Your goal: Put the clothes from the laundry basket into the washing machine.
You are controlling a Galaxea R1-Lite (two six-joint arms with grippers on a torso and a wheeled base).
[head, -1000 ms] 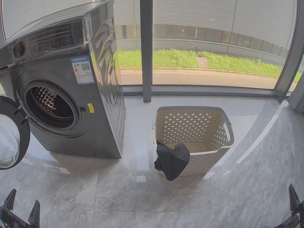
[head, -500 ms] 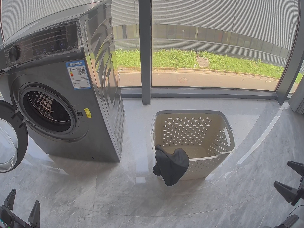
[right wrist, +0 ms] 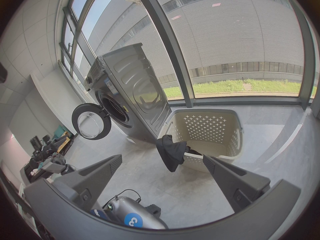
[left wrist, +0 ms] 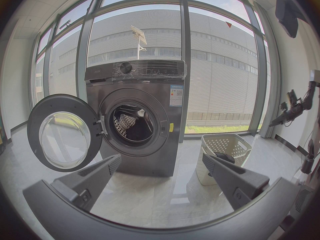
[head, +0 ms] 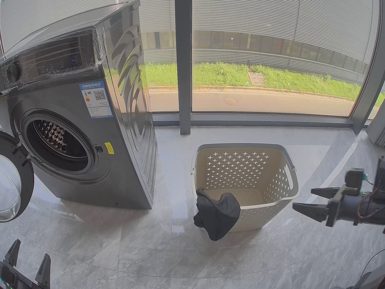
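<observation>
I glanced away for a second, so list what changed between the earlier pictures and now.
The right gripper rose from the head view's lower right corner and now hangs open to the right of the basket, pointing at it. The head camera shifted slightly. Nothing was grasped or released. The left gripper stayed low and open, the dark garment still hangs over the basket's rim, the washer still has its door open.

A black garment [head: 217, 215] hangs over the cream laundry basket [head: 236, 166]'s near rim. The grey washing machine [head: 120, 113] stands beside it, its door [head: 12, 183] open.

Blk garment [head: 217, 215] draped over basket [head: 240, 145] rim; washer [head: 124, 101] door [head: 12, 183] open.
</observation>
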